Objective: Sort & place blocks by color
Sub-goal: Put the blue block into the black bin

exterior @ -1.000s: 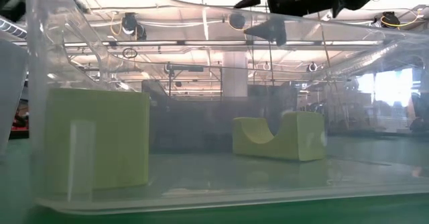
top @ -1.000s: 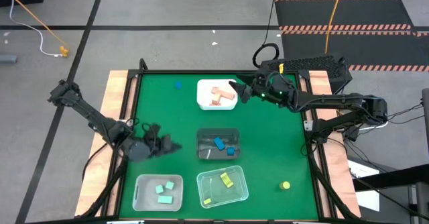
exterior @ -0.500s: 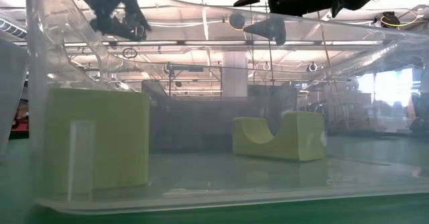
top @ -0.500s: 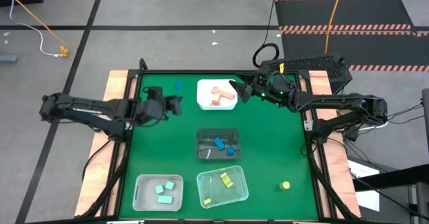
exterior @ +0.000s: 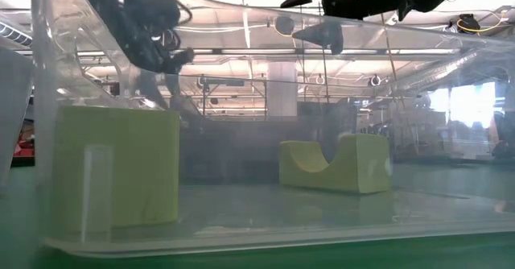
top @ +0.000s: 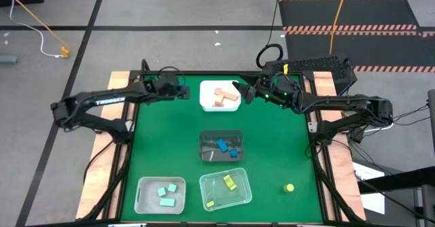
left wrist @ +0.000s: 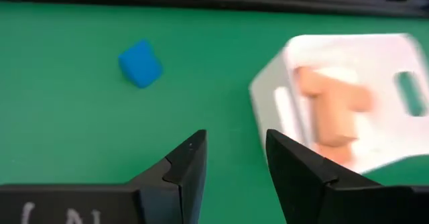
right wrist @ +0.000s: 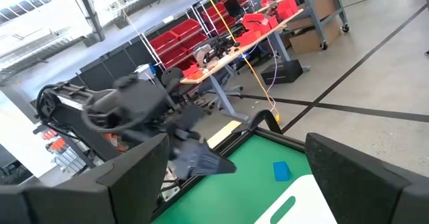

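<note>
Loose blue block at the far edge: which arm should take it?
Left. The left gripper is open beside the blue block, which lies just ahead of its fingers. The right gripper hangs open past the white bin.

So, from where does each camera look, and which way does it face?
High: above the table, facing down; both arms, left pincer, right pincer.
Low: table height, looking through the clear bin.
Left wrist: over the blue block, own fingers showing.
Right wrist: faces the left arm.
Shared: the white bin appears in the high and left wrist views.
</note>
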Motion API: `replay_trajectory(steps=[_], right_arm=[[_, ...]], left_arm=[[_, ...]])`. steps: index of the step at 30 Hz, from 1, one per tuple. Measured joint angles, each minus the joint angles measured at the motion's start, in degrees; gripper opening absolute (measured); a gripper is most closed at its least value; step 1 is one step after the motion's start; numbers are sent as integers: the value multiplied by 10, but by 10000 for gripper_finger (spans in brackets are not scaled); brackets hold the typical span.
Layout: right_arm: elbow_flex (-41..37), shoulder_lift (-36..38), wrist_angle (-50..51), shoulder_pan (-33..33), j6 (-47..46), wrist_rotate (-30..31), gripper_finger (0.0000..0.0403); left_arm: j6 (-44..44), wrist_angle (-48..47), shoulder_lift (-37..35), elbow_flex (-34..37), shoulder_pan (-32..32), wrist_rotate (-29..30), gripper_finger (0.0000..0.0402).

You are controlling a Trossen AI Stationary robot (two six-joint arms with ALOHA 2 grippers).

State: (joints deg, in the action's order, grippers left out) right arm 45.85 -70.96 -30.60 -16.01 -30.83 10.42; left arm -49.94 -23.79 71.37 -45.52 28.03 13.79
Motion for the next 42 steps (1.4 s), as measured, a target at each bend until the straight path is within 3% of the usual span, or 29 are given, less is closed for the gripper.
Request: replay_trajectory(steps=[10,18,26,31,38,42], right_arm=[[0,0,0,0,0,0,338],[0,0,0,0,0,0,338],[0,0,0,0,0,0,338],[0,0,0,0,0,0,338],[0,0,0,0,0,0,338],[0,0,0,0,0,0,338]], left_arm=[[44,7,68,0,103,-26,135],[-5,21,121,0,148,-145,112],[-114,46,120,0,139,-138,106],[-137,44,120,0,139,-137,106],[-236,-23,119,0,127,-45,106],[-292,-6,119,0,127,-41,106]])
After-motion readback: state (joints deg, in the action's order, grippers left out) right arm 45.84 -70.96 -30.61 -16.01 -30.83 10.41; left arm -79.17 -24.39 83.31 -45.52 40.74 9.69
